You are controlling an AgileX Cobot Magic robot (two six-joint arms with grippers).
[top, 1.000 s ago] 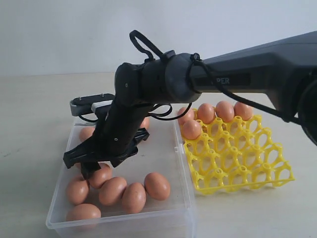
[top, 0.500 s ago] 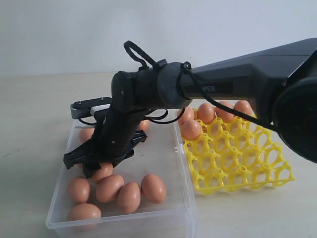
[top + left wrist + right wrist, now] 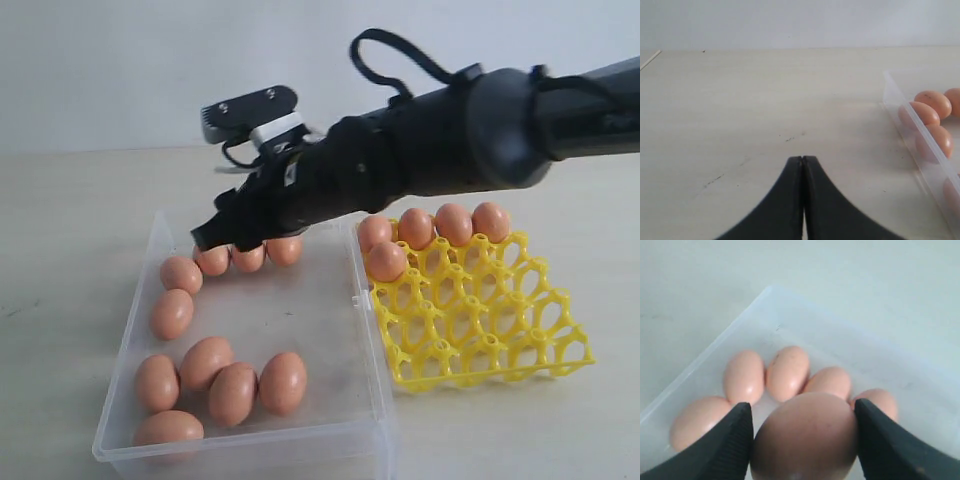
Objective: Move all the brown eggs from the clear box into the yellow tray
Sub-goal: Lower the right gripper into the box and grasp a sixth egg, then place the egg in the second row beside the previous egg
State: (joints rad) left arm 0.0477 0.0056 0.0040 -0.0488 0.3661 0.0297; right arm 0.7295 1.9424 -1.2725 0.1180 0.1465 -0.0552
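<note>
Above the clear box (image 3: 310, 300), the right gripper (image 3: 801, 410) held one brown egg (image 3: 805, 445) between wide-set jaws; being smooth, it might slip and crack on the swing toward the yellow tray (image 3: 500, 345).

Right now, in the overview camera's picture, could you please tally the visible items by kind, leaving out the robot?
brown eggs: 15
clear box: 1
yellow tray: 1
Total: 17

My exterior camera faces the box (image 3: 300, 300), left wrist low over table (image 3: 740, 100) beside it, right wrist close over its eggs (image 3: 787, 372)
</note>
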